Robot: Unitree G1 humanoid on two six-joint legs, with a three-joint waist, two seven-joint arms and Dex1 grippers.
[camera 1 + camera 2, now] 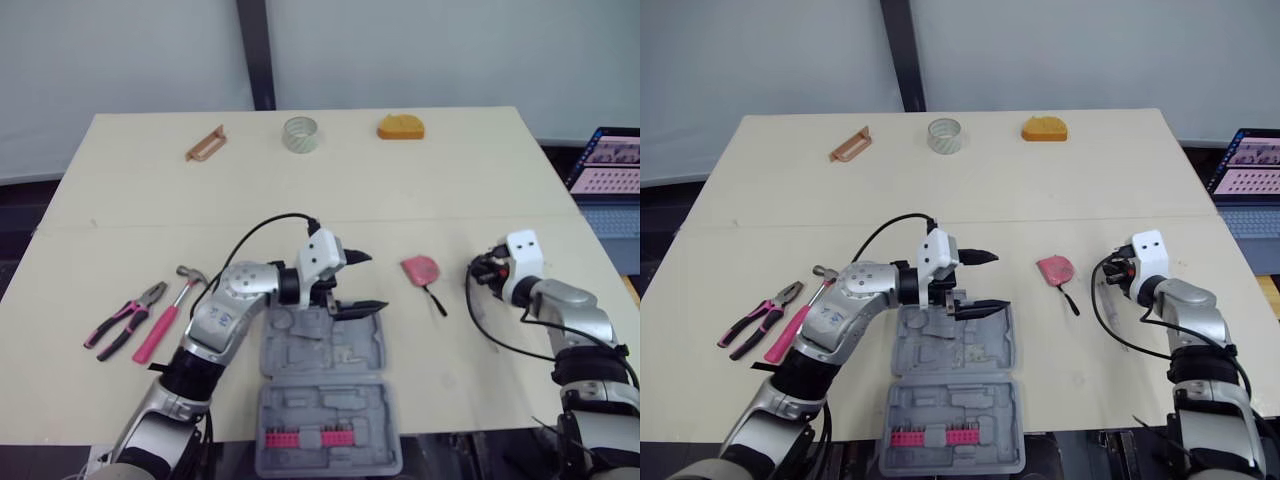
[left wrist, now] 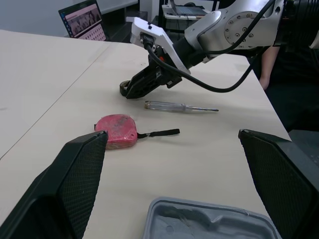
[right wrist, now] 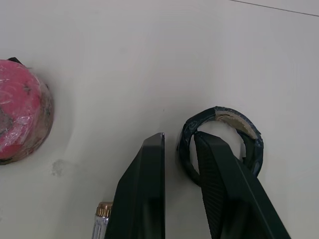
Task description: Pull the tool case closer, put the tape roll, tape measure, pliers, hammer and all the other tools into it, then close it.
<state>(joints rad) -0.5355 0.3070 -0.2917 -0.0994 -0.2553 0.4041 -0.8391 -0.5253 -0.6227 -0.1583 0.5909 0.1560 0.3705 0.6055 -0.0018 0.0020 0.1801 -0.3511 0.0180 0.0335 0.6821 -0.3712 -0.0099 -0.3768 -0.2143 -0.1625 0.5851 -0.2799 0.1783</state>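
Two halves of the grey tool case (image 1: 330,395) lie open at the middle of the tabletop's (image 1: 450,180) near edge. The left end effector (image 1: 376,281) hovers over the far half, its fingers spread wide and holding nothing. Toward the right edge, the right end effector (image 3: 178,137) straddles the wall of a black tape roll (image 3: 219,112) — one finger inside the ring, one outside. A screwdriver (image 2: 179,106) lies just beside the roll, and a pink tape measure (image 1: 420,268) sits between the end effectors. Pliers (image 1: 125,320) and hammer (image 1: 165,322) lie near the left edge — a pale tape roll (image 1: 300,147) rests by the far edge.
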